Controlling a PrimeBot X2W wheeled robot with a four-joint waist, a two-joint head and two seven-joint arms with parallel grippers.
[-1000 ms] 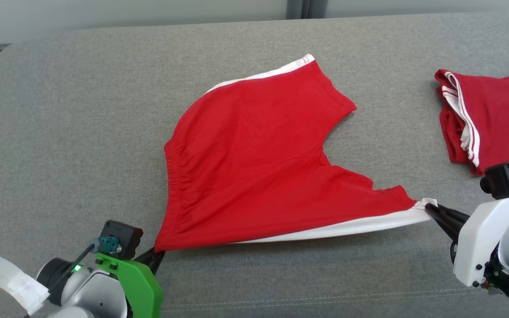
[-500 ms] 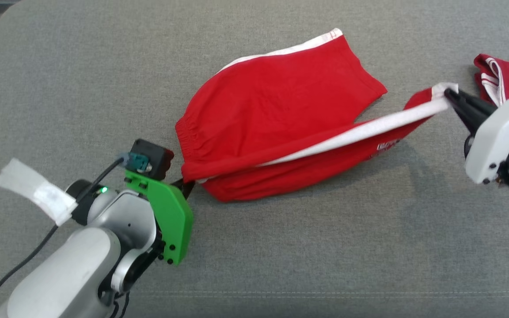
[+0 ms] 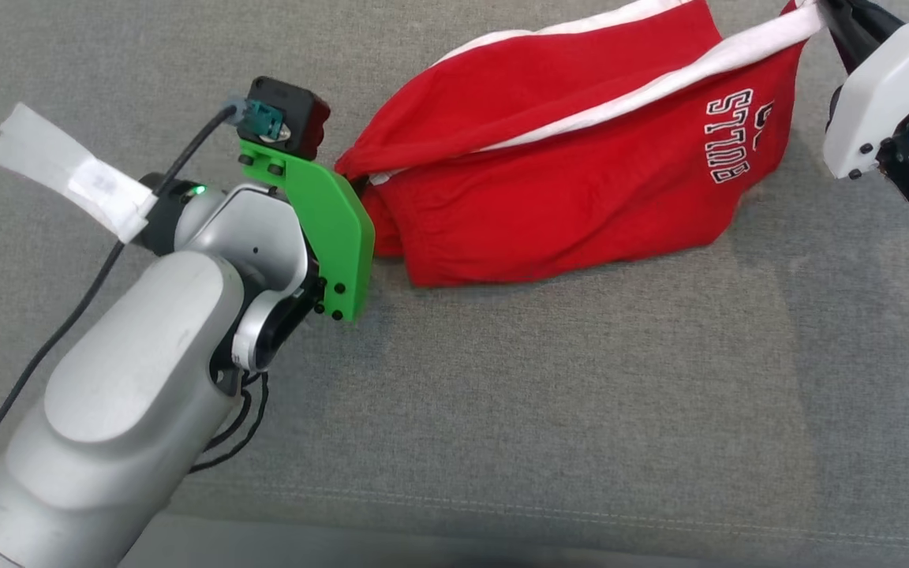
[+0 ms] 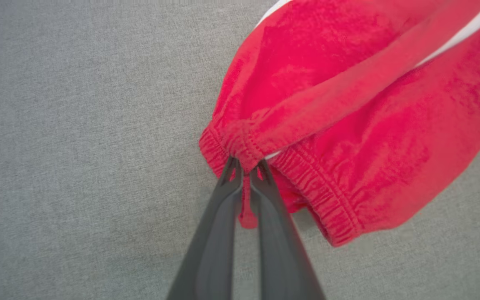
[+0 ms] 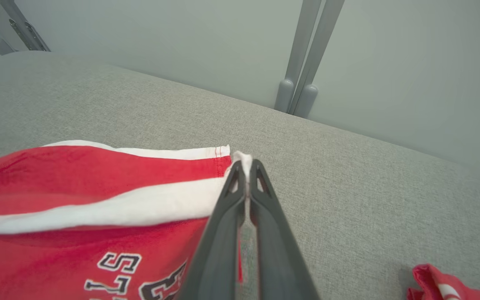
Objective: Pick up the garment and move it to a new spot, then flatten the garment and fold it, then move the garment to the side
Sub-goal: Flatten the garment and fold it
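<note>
On the left of the grey cushion (image 3: 502, 410), the left gripper (image 4: 246, 166) is pinched tight on the elastic waistband corner of the red shorts (image 3: 581, 189); its green bracket (image 3: 336, 229) stands just beside the cloth; the shorts stretch rightward between the two grippers, the held edge with its white stripe (image 3: 644, 83) raised above the lower layer, which rests on the cushion with white lettering (image 3: 731, 138) showing; at the right, the right gripper (image 5: 246, 166) is clamped on the white hem corner; another red garment (image 5: 431, 285) lies near, apart from the shorts.
</note>
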